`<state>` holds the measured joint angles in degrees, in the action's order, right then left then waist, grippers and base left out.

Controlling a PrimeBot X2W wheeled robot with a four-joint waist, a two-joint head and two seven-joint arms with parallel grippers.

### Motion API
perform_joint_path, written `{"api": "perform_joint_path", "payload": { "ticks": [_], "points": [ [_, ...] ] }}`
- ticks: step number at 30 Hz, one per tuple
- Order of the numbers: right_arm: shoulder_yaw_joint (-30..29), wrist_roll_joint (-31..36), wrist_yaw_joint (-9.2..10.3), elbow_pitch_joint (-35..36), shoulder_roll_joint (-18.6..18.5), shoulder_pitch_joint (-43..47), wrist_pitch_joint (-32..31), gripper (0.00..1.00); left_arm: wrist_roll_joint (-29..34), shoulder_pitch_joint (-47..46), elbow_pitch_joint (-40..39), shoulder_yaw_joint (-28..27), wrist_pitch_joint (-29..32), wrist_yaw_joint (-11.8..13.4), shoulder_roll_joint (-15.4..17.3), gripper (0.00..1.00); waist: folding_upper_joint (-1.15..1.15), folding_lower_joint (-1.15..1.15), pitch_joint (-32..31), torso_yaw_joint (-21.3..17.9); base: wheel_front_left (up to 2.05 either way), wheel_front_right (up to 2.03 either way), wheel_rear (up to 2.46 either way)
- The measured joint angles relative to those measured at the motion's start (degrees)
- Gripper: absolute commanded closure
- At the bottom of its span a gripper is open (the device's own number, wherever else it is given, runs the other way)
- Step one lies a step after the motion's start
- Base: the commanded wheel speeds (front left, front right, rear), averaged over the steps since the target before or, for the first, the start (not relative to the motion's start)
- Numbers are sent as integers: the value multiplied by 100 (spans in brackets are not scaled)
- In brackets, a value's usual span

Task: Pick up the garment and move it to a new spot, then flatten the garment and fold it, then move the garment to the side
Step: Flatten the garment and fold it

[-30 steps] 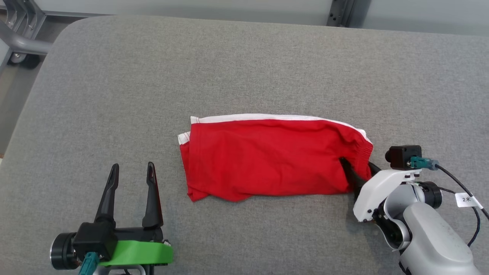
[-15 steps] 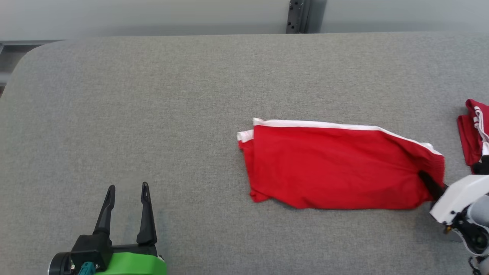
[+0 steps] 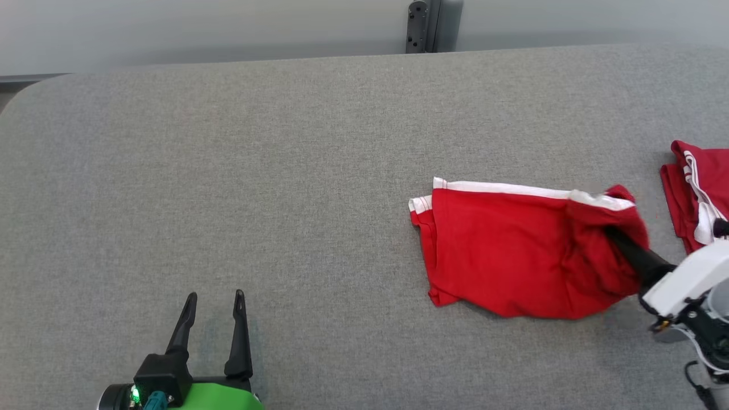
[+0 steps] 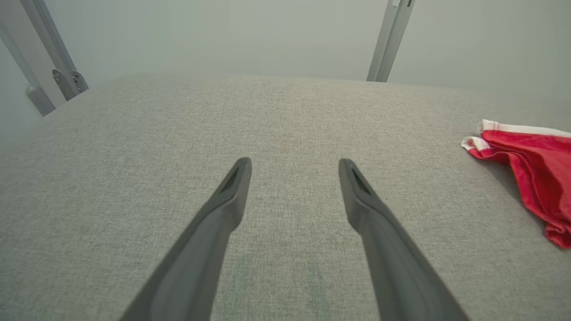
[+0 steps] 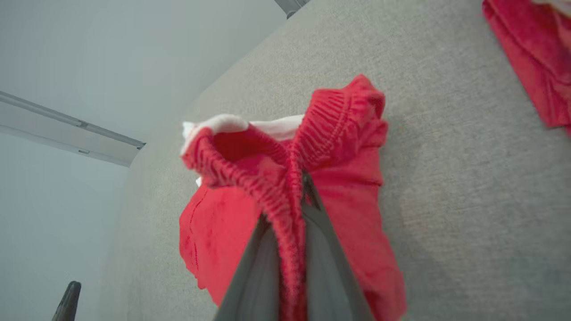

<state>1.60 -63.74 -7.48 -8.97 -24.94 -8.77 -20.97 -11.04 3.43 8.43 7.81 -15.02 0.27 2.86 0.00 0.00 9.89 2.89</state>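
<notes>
Right gripper is clamped tight on the elastic waistband of the red shorts. The band is bunched between its fingers and raised a little. The rest of the shorts trails out ahead of the fingertips on the grey padded surface. The edge grip looks meant to double the folded piece over on itself. Another red garment lies near this gripper's outer side, apart from the shorts. Left gripper is spread wide and empty over bare padding, well clear of the shorts.

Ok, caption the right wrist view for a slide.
Right pincer shut on the elastic waistband of the red garment on the grey table.
</notes>
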Motion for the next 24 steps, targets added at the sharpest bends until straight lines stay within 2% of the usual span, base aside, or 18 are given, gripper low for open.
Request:
{"api": "perform_joint_path", "payload": {
  "ticks": [2, 5, 8, 10, 15, 20, 24],
  "points": [
    [145, 131, 0, 285, 286, -19, -101, 100, 8, -55, 57, 14, -1, 0, -1, 0, 0, 0, 51, 4, 0, 0, 0],
    [318, 458, 0, 344, 958, -269, -113, 100, 47, -182, 140, 62, 0, 0, -1, 0, 0, 0, 120, 20, 0, 0, 0],
    [393, 900, 1, 85, 1686, -684, -36, 100, 60, -241, 213, 160, 0, 0, 0, 0, 0, 0, 143, 60, 0, 0, 0],
    [458, 1174, 0, -132, 2022, -927, 21, 100, 79, -254, 250, 245, -1, -25, 0, 0, 0, 0, 146, 96, 0, 0, 0],
    [719, 1767, 0, -716, 2193, -1397, 226, 100, 103, -311, 316, 432, 0, -35, -1, 0, 0, 0, 165, 233, 0, 0, 0],
    [1350, 1835, 1, -1122, 2203, -1523, 432, 100, 59, -316, 339, 471, 0, -8, -1, 0, 0, 0, 175, 408, 0, 0, 0],
    [1614, 2028, 0, -1214, 2216, -1523, 497, 100, 47, -313, 338, 456, 0, 25, -1, 0, 0, 0, 193, 478, 0, 0, 0]
  ]
}}
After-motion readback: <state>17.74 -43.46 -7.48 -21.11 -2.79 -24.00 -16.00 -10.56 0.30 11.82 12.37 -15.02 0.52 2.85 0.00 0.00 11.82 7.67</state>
